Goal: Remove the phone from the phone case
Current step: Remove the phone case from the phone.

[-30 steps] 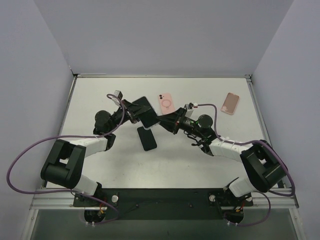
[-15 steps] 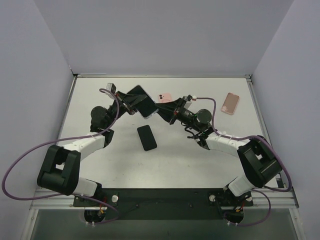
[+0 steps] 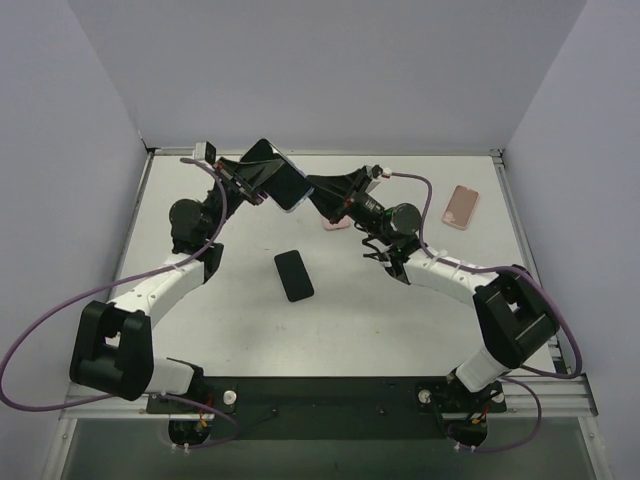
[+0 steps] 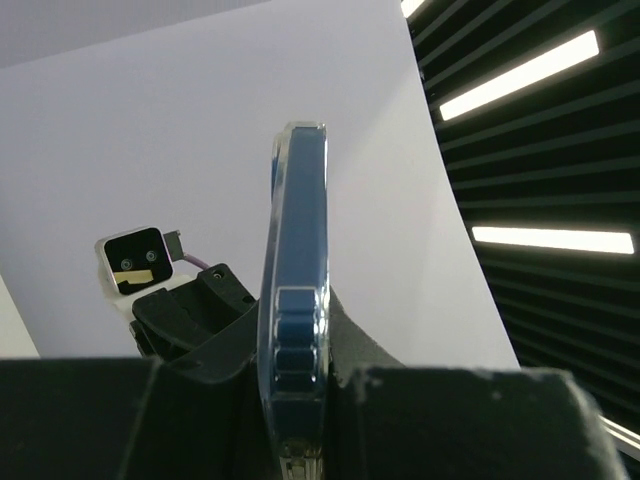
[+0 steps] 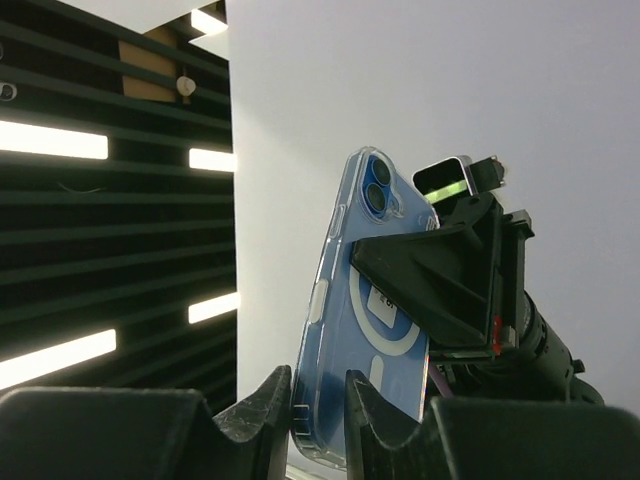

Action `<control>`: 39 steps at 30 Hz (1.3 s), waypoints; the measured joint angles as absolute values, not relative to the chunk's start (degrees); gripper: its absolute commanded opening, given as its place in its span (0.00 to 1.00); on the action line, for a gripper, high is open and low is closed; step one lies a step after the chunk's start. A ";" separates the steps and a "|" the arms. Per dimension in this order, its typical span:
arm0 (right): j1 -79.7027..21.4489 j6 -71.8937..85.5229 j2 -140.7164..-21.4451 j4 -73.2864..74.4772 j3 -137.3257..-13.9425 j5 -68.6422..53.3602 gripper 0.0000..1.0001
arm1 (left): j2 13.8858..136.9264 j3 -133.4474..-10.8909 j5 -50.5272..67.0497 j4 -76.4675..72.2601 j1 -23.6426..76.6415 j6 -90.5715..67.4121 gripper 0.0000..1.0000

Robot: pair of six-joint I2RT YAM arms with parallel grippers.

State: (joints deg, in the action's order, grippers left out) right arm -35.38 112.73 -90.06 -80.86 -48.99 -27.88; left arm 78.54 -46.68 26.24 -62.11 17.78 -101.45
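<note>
Left gripper (image 3: 258, 186) and right gripper (image 3: 313, 190) are both being clamped on the one blue phone (image 3: 276, 172), being held aloft between them, apparently still seated in its one clear case (image 5: 318, 300); removal is being awaited. One black phone (image 3: 293, 275) and two pink cases (image 3: 460, 206) are lying on the table (image 3: 225, 330).

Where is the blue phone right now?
In the overhead view the blue phone is held aloft between the left pincer and right pincer, over the table's far middle, beyond the black phone.

Black-and-white arms (image 3: 160, 285), purple cables (image 3: 410, 179)
</note>
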 measured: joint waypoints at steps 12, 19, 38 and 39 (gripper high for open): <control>-38.06 114.58 -96.97 -84.42 -62.63 -21.65 0.00 | 77.82 -54.63 20.69 -60.99 16.86 -101.21 0.00; -40.71 116.29 -101.36 -87.37 -71.24 -18.02 0.00 | 76.36 -59.05 18.02 -61.04 16.60 -103.15 0.00; -37.91 93.93 -83.59 -56.27 -66.67 -23.35 0.00 | 75.55 -59.22 22.70 -60.03 17.69 -105.58 0.00; -37.91 92.38 -83.09 -54.19 -67.05 -23.33 0.00 | 75.55 -59.22 22.76 -60.03 17.69 -105.75 0.00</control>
State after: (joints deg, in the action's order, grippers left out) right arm -37.91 92.38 -83.09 -54.19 -67.05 -23.33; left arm 75.55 -59.22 22.76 -60.03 17.69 -105.75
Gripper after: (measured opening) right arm 0.163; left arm 0.215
